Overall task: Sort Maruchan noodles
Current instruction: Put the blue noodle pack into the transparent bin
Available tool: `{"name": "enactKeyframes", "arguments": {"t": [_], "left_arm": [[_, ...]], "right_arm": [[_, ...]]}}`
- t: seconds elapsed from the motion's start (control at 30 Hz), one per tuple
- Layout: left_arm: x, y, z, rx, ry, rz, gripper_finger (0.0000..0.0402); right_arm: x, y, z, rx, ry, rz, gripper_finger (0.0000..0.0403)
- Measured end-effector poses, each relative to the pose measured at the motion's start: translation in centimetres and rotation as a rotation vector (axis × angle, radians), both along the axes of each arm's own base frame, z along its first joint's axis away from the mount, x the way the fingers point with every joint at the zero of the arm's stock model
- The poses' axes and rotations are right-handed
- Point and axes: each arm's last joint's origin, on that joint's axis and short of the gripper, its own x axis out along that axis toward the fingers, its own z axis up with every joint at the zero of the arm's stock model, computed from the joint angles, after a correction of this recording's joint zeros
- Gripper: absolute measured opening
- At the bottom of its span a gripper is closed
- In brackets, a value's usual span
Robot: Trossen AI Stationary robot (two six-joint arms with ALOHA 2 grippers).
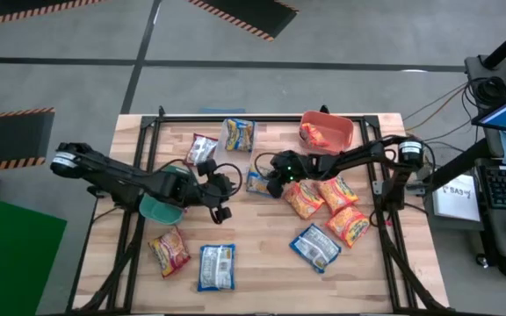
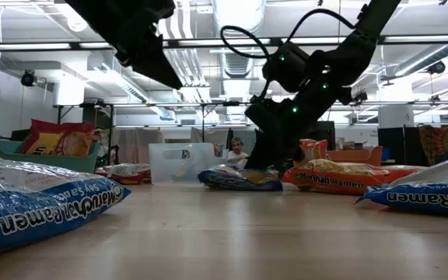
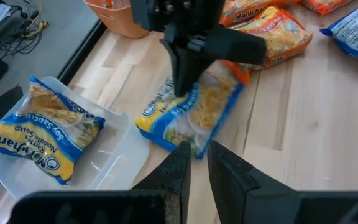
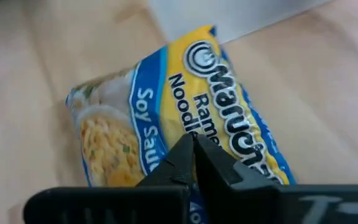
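The right gripper point(image 1: 268, 182) is pressed down on a blue-and-yellow noodle packet point(image 1: 258, 180) near the middle of the table point(image 1: 262, 254), its fingers pinched fully together on the packet's wrapper. That packet lies just beside the clear bin point(image 1: 240, 140), between it and the cluster of orange packets. The left gripper point(image 1: 220, 198) hovers close by on the packet's other side, fingers nearly together and holding nothing.

Counting outward on the high view: four blue-and-yellow packets in all, the gripped one, one in the clear bin point(image 1: 238, 133), and two on the front of the table point(image 1: 216, 266) point(image 1: 314, 247). Three orange packets point(image 1: 305, 198) point(image 1: 336, 191) point(image 1: 350, 225) lie side by side under the right arm, a fourth sits in the orange bin point(image 1: 327, 132), and one more point(image 1: 169, 250) lies at the front left. One red-and-white packet point(image 1: 202, 149) lies beside the clear bin. A teal bin point(image 1: 159, 209) sits under the left arm.
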Motion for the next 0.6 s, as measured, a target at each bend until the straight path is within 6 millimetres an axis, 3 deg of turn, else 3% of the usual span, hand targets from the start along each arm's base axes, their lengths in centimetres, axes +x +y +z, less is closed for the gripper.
{"name": "enactKeyframes", "arguments": {"t": [0.13, 0.27, 0.6], "left_arm": [[0.6, -0.1, -1.0, 0.000, 0.025, 0.005, 0.0037], [1.1, -0.3, -2.0, -0.009, 0.053, 0.012, 0.0037], [3.7, -0.8, -6.3, -0.005, 0.104, 0.008, 0.0037]], "right_arm": [[0.7, 2.0, 0.1, 0.031, -0.007, 0.076, 0.0009], [0.9, 3.8, 1.5, 0.033, -0.051, 0.147, 0.0009], [-2.5, 3.7, 6.2, 0.080, 0.014, 0.079, 0.0009]]}}
